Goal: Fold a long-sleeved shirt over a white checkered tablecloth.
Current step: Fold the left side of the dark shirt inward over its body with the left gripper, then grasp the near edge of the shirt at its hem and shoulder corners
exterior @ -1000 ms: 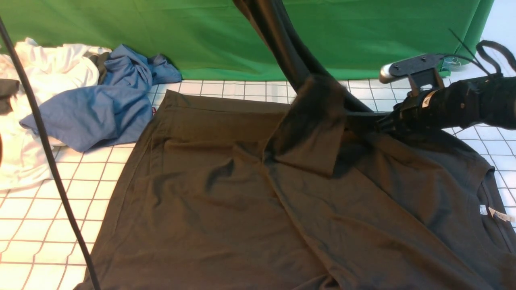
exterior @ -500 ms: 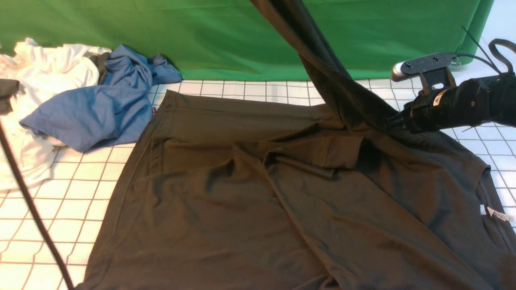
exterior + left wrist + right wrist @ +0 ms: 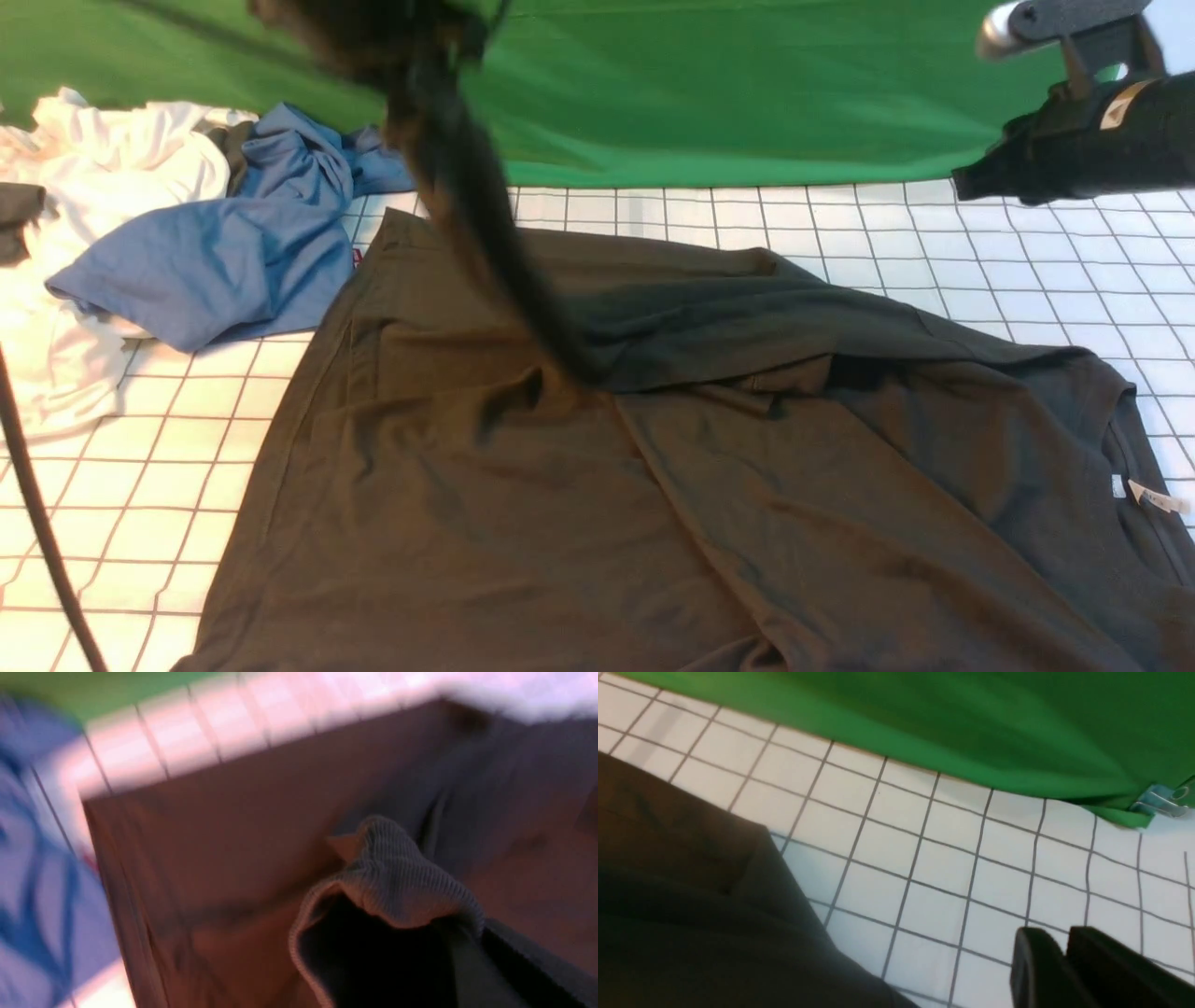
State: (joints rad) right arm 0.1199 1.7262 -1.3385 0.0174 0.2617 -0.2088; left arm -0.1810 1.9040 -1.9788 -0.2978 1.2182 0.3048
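We see the tablecloth [image 3: 934, 243] over the whole surface. The shirt [image 3: 523, 504] lies spread on its middle and near part, with one sleeve [image 3: 485, 243] raised up toward the far left. At the far left, just beside the shirt, a blue garment [image 3: 215, 261] lies partly on a white garment [image 3: 112, 159]. The left gripper [image 3: 373, 28] is clenched on the sleeve's cuff [image 3: 397, 882] high above the tablecloth, the right gripper [image 3: 1064, 938] hangs at the far right with jaws only slightly apart and empty, and a small tag [image 3: 1158, 499] shows at the shirt's near right.
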